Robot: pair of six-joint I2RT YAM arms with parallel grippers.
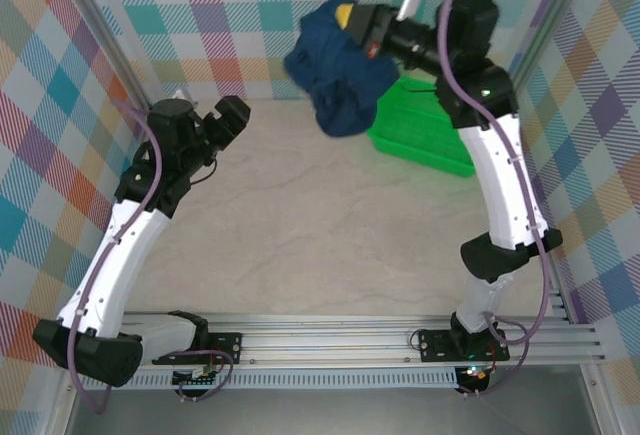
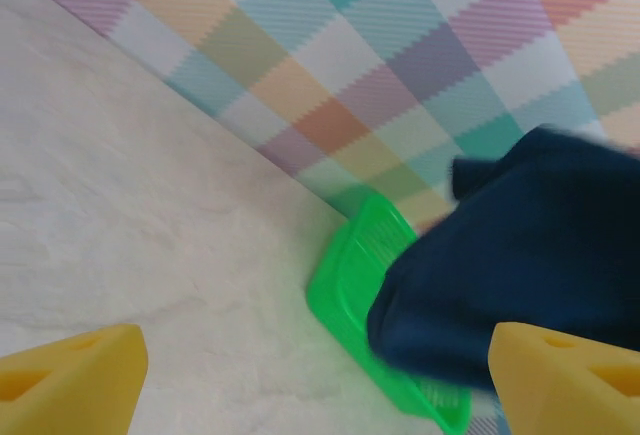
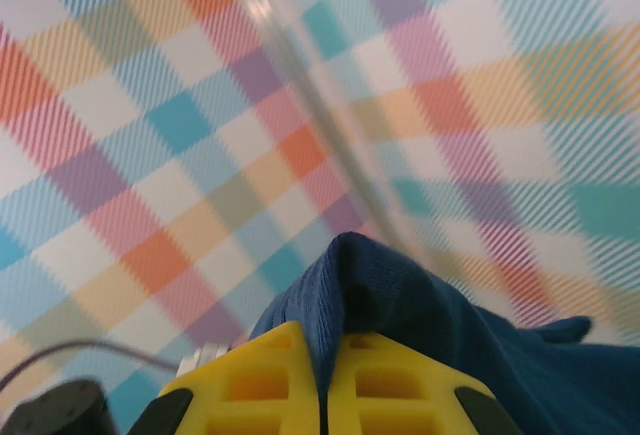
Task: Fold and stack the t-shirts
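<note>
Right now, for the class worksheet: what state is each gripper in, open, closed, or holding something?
Left gripper: open, empty.
Right gripper: closed on the dark navy blue cloth t-shirt.

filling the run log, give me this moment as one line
right pincer: shut on t-shirt, hanging bunched near green basket | left pincer: open, empty | fold: not started

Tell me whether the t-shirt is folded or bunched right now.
Bunched, not folded. The navy t-shirt hangs in a crumpled lump from the right gripper, which is shut on a ridge of its cloth.
</note>
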